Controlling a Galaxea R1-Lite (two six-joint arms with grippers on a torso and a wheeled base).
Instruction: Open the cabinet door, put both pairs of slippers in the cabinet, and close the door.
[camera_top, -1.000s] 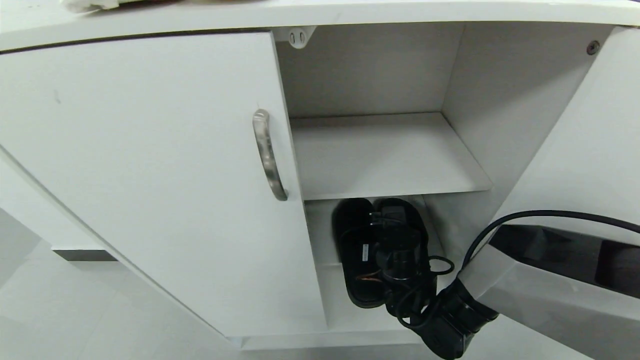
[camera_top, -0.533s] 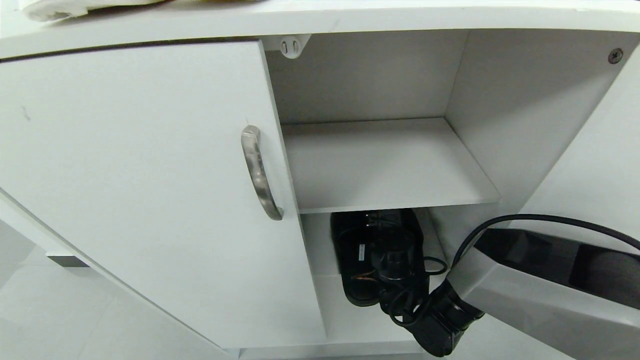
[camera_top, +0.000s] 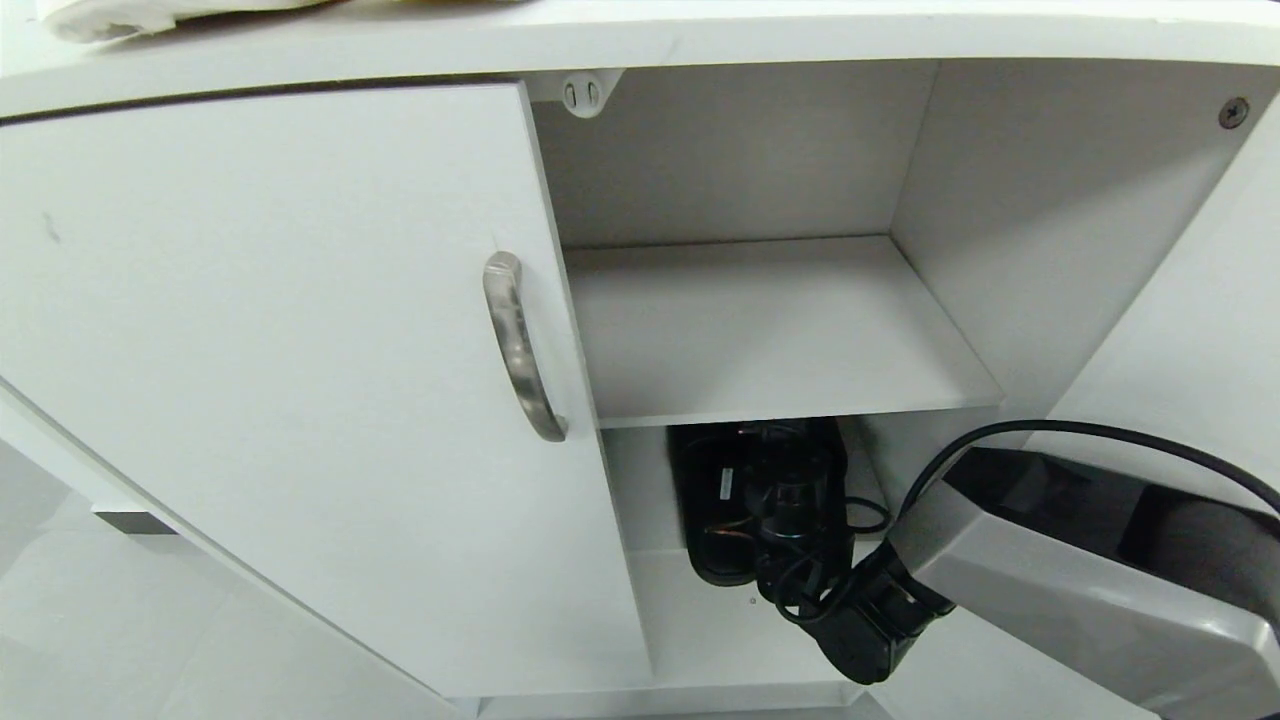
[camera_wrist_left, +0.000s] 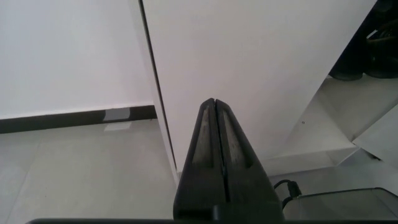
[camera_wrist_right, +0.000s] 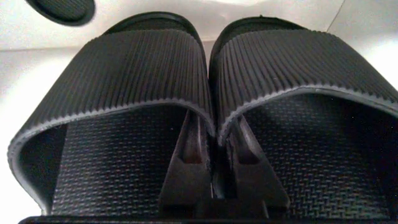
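My right claw (camera_wrist_right: 211, 140) is clenched on the black slippers (camera_top: 705, 520), one finger inside each shoe, pinching their two inner walls together. Over the last half second my arm has carried them deeper into the cabinet (camera_top: 1000, 200). Their heels now sit farther under the shelf (camera_top: 780, 330), in the lower compartment, with less of them showing past its front edge. I judge this pair almost placed: what remains is to set it down, let go and draw back without dragging a shoe out. A dark ribbed shape (camera_wrist_right: 62, 9) lies beyond the toes; I cannot tell whether it is the other pair. The right door (camera_top: 1200, 330) stands open, still to be closed. My left claw (camera_wrist_left: 215, 124) is clenched on nothing, low outside the closed left door (camera_top: 250, 350).
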